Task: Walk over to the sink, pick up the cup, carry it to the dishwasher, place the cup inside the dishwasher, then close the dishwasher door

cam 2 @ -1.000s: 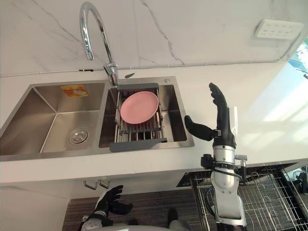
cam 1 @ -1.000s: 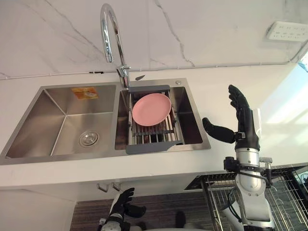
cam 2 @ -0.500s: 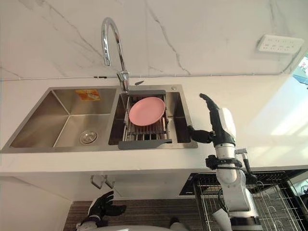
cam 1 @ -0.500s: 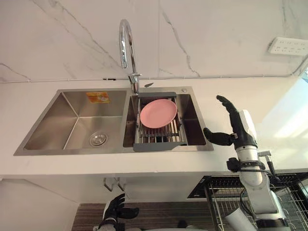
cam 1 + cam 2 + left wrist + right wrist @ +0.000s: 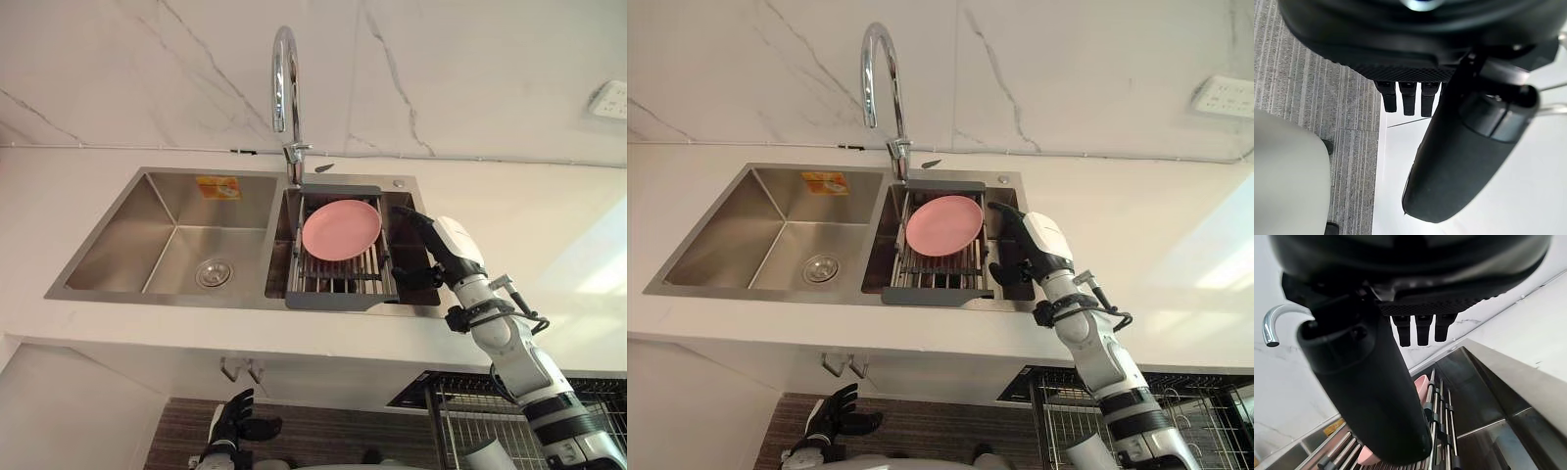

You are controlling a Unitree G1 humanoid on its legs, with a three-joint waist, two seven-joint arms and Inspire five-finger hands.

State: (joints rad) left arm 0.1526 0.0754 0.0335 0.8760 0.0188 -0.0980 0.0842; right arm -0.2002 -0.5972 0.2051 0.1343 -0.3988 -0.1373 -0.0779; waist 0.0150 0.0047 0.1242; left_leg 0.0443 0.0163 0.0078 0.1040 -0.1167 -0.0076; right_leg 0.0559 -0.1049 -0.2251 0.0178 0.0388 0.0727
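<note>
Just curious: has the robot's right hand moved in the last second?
Yes. The right hand swung left, from above the white counter to over the right basin of the stainless-steel sink.

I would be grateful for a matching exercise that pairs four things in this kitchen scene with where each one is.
1 pink plate
2 drain
3 right hand
4 left hand

A in the left basin
B low, above the floor
C on the rack
D over the sink's right edge, fingers open

Pairs: 1-C, 2-A, 3-D, 4-B
</note>
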